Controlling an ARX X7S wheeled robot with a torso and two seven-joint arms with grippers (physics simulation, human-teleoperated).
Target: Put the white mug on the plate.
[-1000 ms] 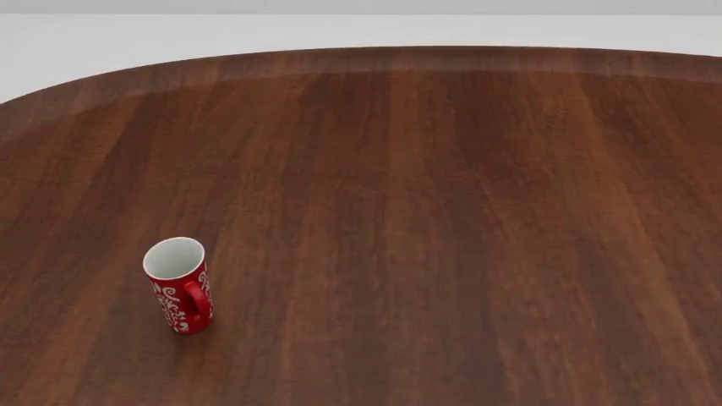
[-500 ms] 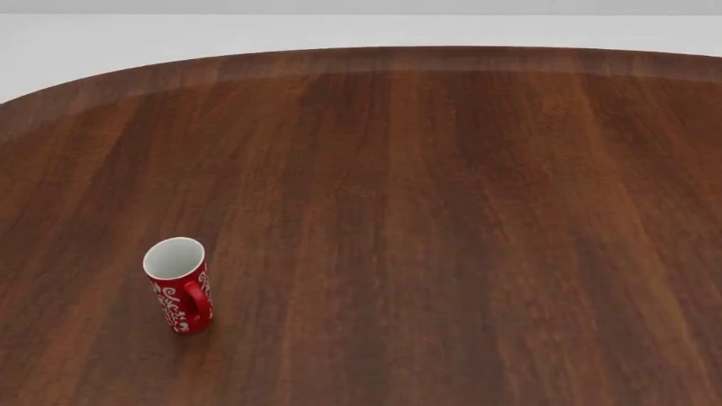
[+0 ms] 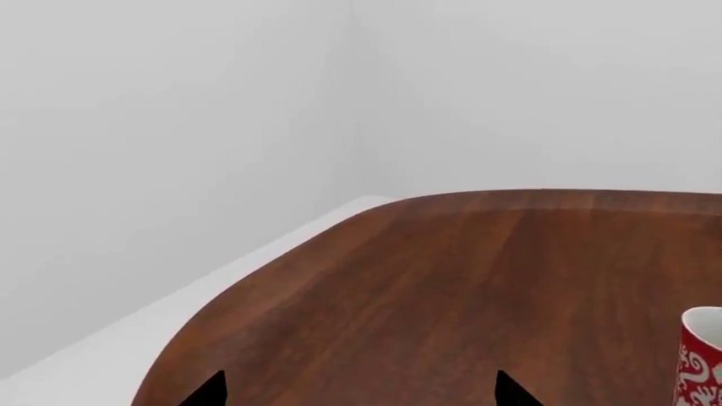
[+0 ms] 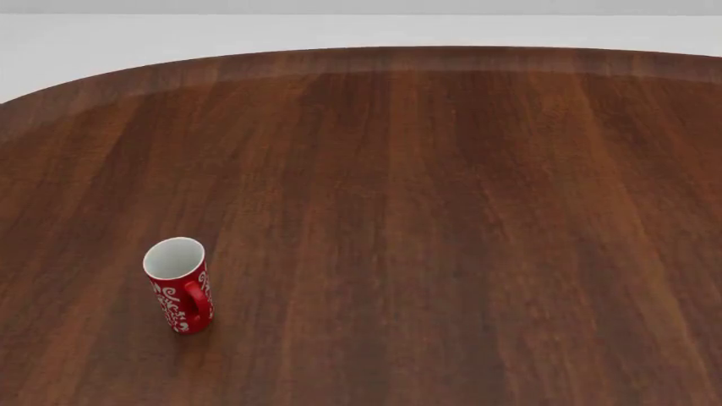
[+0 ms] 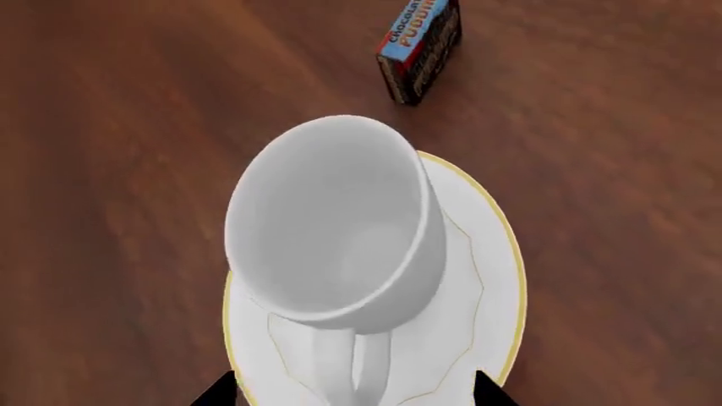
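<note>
The white mug (image 5: 333, 228) shows only in the right wrist view, upright, mouth open to the camera, over the plate (image 5: 479, 279); whether its base rests on the dish or hangs just above it cannot be told. It looks like glazed ceramic: I judge it stiff, smooth and rather slippery, moderately heavy, and liable to chip if dropped. The loop handle, pointing back toward the camera, or the wall just under the rim, seems the best hold.

The right claw (image 5: 355, 391) shows only two dark tips, spread either side of the handle; whether they pinch the mug I cannot tell. The plate's thin gold rim curves round from 1 to 5 o'clock of the mug.

Beyond, at 12 o'clock, a small box (image 5: 420, 52) stands on the worktop (image 5: 609, 127); its label reads "CHOCOLATE PUDDING", partly cut off.

The left claw (image 3: 358, 391) is spread wide and empty. A red mug (image 4: 179, 288) with white swirls stands elsewhere on the worktop.
</note>
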